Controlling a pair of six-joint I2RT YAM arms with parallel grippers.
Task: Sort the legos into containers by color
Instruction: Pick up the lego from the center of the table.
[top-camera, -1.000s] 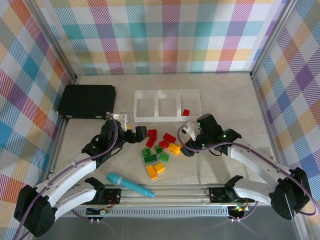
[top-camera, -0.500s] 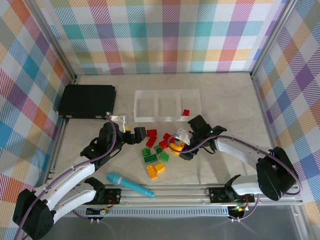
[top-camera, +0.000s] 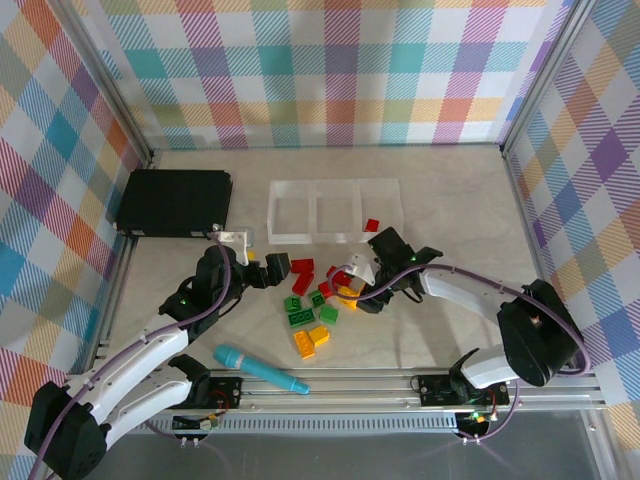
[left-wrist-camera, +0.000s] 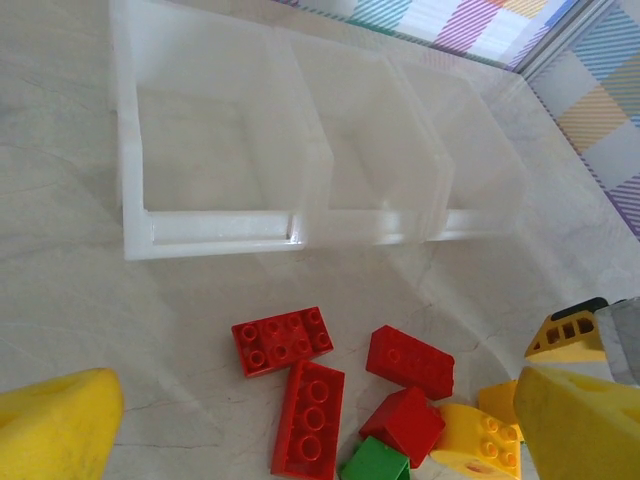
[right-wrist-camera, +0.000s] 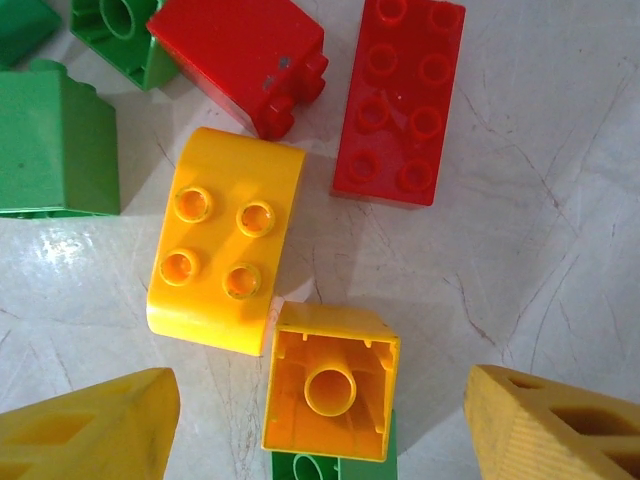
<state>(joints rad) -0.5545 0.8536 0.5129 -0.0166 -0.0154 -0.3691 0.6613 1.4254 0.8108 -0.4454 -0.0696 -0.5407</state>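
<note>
Containers: three clear trays joined in a row, toward the far edge of the tabletop, about mid-width. One small red brick lies in the right-end tray, near its front wall. The other legos are loose in a cluster mid-tabletop, just in front of the trays. Reds are nearest the trays, greens and orange ones toward the near edge.

Right hand is low over the right side of the cluster and released. Its fingers are spread either side of an upturned orange brick, hollow side up, with a gap on both sides and no contact. That brick overlaps a green brick at the bottom edge of the wrist view. A yellow rounded brick is just beside its corner, studs up. A red flat plate lies a bit further out, apart from both.

Left hand is at the left side of the cluster, also released, fingers wide apart and gripping nothing. In its wrist view a long red brick lies between the fingertips, more reds just past it, and the trays beyond.

Black case is near the far left corner. Teal marker is by the near edge, left of centre.
</note>
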